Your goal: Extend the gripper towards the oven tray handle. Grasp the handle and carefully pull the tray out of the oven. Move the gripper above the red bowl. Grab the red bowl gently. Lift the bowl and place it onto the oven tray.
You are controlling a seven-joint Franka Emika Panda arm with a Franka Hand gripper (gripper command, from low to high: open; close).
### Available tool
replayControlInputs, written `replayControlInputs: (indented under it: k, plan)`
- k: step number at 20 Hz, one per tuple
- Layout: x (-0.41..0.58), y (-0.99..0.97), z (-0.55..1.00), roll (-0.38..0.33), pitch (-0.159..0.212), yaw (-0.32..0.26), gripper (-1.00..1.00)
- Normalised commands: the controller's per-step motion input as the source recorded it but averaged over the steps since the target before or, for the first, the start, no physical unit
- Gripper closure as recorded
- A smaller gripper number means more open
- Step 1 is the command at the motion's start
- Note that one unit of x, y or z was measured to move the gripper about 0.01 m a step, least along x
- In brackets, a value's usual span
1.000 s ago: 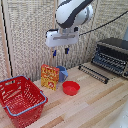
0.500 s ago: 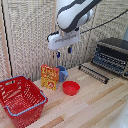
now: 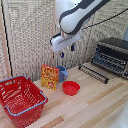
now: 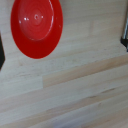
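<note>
The red bowl (image 3: 71, 88) sits on the wooden table, plain and shallow; the wrist view shows the red bowl (image 4: 36, 26) from above with nothing in it. My gripper (image 3: 67, 51) hangs high above the table, up and to the exterior view's left of the bowl. Its two dark fingers stand apart and hold nothing. The oven (image 3: 113, 56) stands at the exterior view's right, black on top with a dark front. Dark tray (image 3: 107, 63) bars show at its front. I cannot make out the handle.
A large red mesh basket (image 3: 21, 99) with a blue rim stands at the exterior view's left front. An orange box (image 3: 49, 77) and a blue cup (image 3: 63, 73) stand behind the bowl. A long dark ribbed strip (image 3: 93, 73) lies before the oven.
The gripper has drifted slightly toward the exterior view's right. Bowl, basket and oven have not moved.
</note>
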Motion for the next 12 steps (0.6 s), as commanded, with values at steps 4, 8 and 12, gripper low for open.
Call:
replayControlInputs:
  k: [4, 8, 12]
  plan:
    - [-0.112, -0.26, 0.00, -0.346, 0.000, 0.148, -1.00]
    - [-0.069, -0.29, -0.03, -0.334, -0.004, 0.147, -1.00]
    - [0.064, -0.42, -0.36, -0.260, 0.000, 0.180, -1.00]
